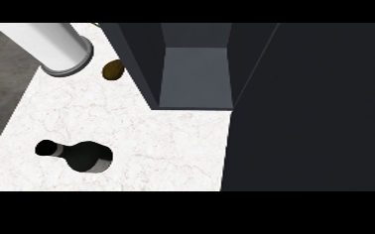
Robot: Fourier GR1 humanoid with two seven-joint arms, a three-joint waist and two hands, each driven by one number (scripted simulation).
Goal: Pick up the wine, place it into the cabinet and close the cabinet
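Since neither hand shows, whether they are open or holding anything cannot be told. The dark glass wine bottle with a pale band [86,157] seems upright on the white marble counter [168,139], apart from the open dark grey cabinet [196,77]. A sideways bump on approach could topple it.

I note: wine bottle [84,157] black, pale bands at neck and body. Counter [161,139] white marble, faint pinkish veining. Cabinet [196,77] charcoal, interior slate grey. Cylinder [58,47] white, grey rim. Small object [113,69] brown.
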